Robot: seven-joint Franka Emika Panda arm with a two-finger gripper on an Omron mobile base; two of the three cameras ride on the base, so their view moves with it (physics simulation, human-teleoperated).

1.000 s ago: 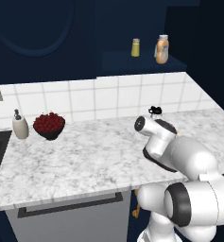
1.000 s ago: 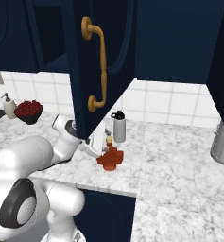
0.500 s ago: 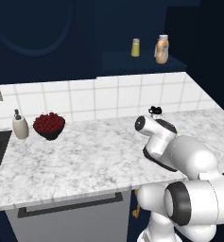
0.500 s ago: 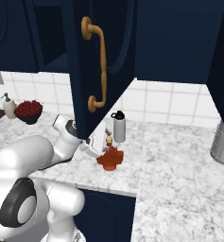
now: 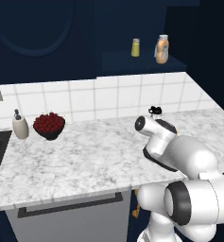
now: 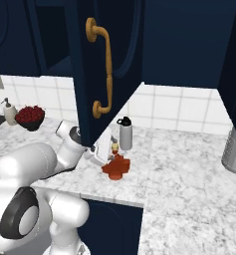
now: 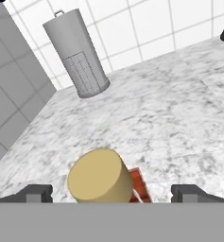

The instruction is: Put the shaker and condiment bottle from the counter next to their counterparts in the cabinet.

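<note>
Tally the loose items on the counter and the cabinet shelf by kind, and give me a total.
Bottles: 2 (condiment bottle, pale orange bottle)
Shakers: 2 (yellow shaker, grey shaker)
soap dispenser: 1
bowl of red fruit: 1
grey canister: 1
Total: 7

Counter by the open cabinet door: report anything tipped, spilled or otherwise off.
The condiment bottle looks odd: in the right base view it seems to lie flat on the counter, a low red shape beside the upright grey shaker. In the hand view its tan stopper points at the camera, between the open gripper tips. Nothing looks spilled.
</note>
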